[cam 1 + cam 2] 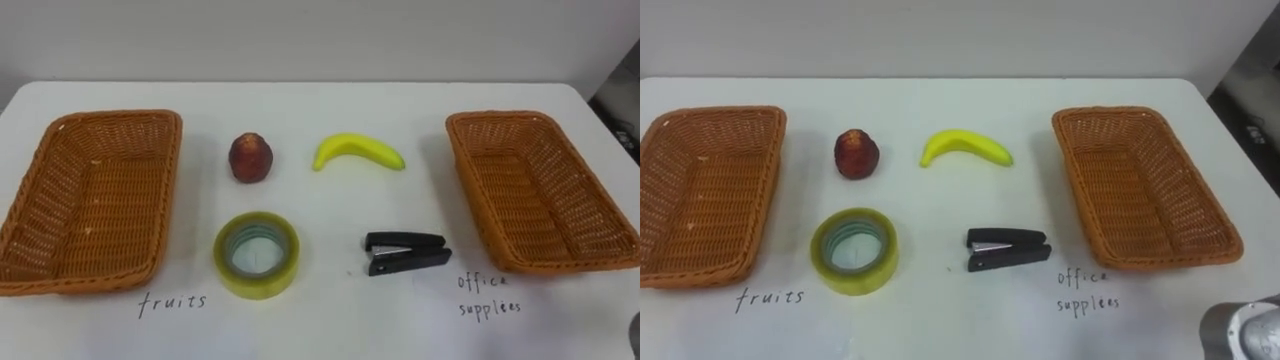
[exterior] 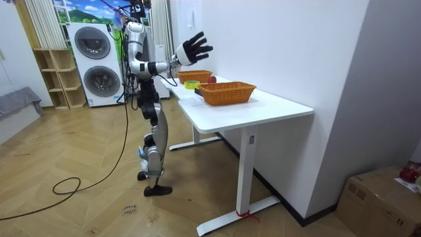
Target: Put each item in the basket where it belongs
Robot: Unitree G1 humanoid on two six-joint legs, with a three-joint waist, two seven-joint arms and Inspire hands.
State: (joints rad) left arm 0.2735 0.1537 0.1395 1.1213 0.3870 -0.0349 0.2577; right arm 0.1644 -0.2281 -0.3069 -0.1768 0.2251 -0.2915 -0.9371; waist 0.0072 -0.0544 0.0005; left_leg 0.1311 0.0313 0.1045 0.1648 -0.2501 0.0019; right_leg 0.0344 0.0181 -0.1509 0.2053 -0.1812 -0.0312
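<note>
At the table's [image 2: 276,108] end, the right hand [image 2: 194,49] is held high, fingers spread and empty. The stapler [image 1: 405,253] looks nearest: close across its narrow sides, then lift it clear into the office-supplies basket [image 1: 540,190].

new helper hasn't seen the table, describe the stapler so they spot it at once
On the white table, look between the left basket and the right basket. The stapler lies in the near row, right of the tape roll and in front of the banana. It alone is black.
</note>
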